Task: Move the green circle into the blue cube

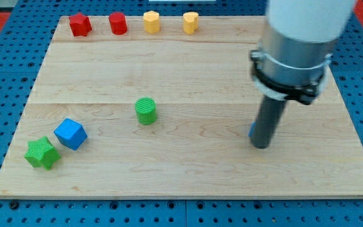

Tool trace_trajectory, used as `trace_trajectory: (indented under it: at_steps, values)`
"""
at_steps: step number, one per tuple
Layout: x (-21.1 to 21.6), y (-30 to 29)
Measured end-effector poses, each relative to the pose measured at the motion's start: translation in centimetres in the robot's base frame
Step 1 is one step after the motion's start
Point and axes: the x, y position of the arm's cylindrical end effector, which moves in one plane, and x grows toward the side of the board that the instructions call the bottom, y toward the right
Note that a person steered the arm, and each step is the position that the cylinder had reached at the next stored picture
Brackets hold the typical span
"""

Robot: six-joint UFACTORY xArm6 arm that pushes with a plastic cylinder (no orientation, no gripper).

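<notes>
Camera view: green circle [146, 111] stands upright mid-tabletop [188, 170], blue cube [70, 133] well apart toward the view's lower left. My tip [261, 146] rests far right; no jawed tool exists.

The green circle [146, 111] lies between my tip [261, 146], at the view's right, and the blue cube [70, 133], lower left, touching neither

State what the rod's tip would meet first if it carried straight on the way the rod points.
The rod points down, so my tip meets the wooden board directly beneath; it seems to rest there. A blue sliver shows beside it.
</notes>
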Motion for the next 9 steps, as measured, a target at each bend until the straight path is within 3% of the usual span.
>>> trace_trajectory:
  at_steps: [1, 2, 5, 6, 7, 8, 9]
  values:
    - [-2.6, -2.6]
    - [-6.9, -10.2]
    - [-6.9, -32.5]
    - [-8.1, -27.6]
    - [-5.0, -22.7]
    - [-4.5, -30.1]
    - [-4.0, -27.8]
